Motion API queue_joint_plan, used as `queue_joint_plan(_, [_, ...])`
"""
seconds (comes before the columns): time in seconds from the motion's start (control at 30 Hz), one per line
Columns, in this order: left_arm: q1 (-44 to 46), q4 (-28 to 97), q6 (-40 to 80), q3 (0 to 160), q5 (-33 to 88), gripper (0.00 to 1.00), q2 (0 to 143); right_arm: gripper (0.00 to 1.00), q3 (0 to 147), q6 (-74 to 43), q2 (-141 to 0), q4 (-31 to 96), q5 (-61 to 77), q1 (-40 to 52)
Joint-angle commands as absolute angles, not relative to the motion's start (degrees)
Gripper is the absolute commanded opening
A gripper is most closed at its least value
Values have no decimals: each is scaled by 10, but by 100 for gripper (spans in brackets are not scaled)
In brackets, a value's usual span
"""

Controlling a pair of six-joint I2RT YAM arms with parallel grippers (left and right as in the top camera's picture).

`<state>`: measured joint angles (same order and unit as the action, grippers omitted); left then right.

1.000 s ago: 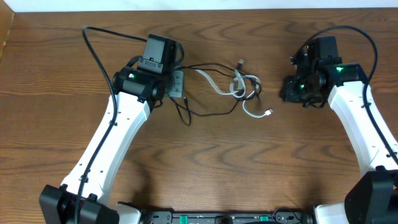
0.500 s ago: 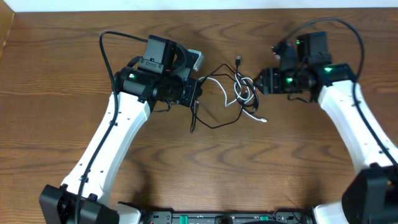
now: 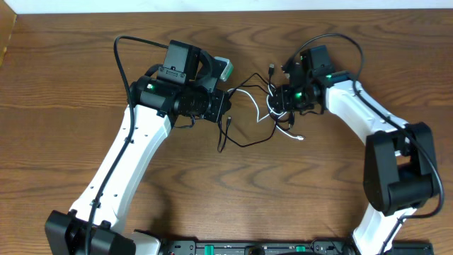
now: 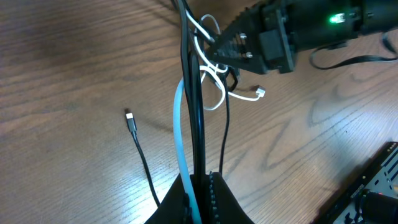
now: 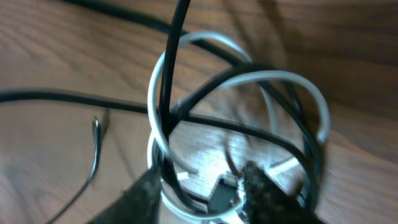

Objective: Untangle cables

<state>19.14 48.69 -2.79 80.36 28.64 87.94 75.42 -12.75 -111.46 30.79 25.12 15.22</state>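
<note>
The black cable (image 3: 249, 142) and the white cable (image 3: 249, 96) lie knotted together at mid-table. My left gripper (image 3: 226, 103) is shut on both: in the left wrist view a black strand (image 4: 198, 112) and a white strand (image 4: 180, 137) run slack from its closed jaws (image 4: 200, 190) up to the knot (image 4: 208, 53). My right gripper (image 3: 278, 101) sits right on the knot. In the right wrist view its fingers (image 5: 148, 193) stand apart, with white loops (image 5: 298, 81) and black loops (image 5: 174, 56) between them. A white plug (image 3: 303, 137) and a black plug (image 3: 219, 148) lie loose.
Another black plug end (image 3: 273, 68) points toward the back of the wooden table (image 3: 56, 127). The left arm's thick black wire (image 3: 117, 53) arcs over the back left. The right arm's base (image 3: 396, 177) stands at the right, and a dark rail (image 3: 248, 248) runs along the front edge.
My right gripper has swung left from beside the tangle onto the knot, and its jaws have narrowed. My left gripper moved right early on, drawing the cables, then held still.
</note>
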Motion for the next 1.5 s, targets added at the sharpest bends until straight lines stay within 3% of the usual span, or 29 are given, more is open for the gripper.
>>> queue_joint_plan(0.0, [190,488,-23,808,300,7,872,23,760,-128,-1136,281,274,170])
queue_joint_plan(0.23, [190,488,-23,808,300,7,872,1,760,-144,-1155,256,274,191])
queue_joint_plan(0.4, [190,486,-22,808,267,7,872,1,760,-143,-1151,251,274,194])
queue_joint_plan(0.67, [189,493,154,808,1,7,872,1,760,-118,-1035,306,339,152])
queue_joint_plan(0.93, [189,490,183,808,-37,8,872,1,760,-96,-871,325,472,101])
queue_joint_plan(1.0, [189,491,183,808,-37,14,872,1,760,-96,-846,339,471,93])
queue_joint_plan(1.1, [189,489,183,809,-10,26,872,1,760,-97,-825,364,467,88])
queue_joint_plan(1.47, [190,409,110,809,395,30,872,1,760,-98,-821,408,422,88])
